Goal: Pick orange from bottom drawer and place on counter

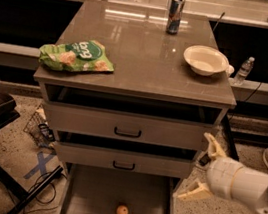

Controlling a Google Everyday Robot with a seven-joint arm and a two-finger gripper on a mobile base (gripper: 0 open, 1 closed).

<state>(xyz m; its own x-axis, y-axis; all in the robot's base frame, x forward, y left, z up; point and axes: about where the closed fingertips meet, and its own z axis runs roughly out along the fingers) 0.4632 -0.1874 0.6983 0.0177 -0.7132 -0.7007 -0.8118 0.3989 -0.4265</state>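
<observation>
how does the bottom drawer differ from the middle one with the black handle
The pale grey flat-floored bottom drawer is pulled far out; the grey-fronted middle drawer is barely out. The bottom drawer shows its floor, holding a small round orange; the middle drawer's inside is hidden. Both sit under the glossy grey-brown counter. The open cream pincer hangs right of them.

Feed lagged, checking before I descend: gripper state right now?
Gripper: open, holding nothing, right of the bottom drawer; orange lies inside it.
</observation>
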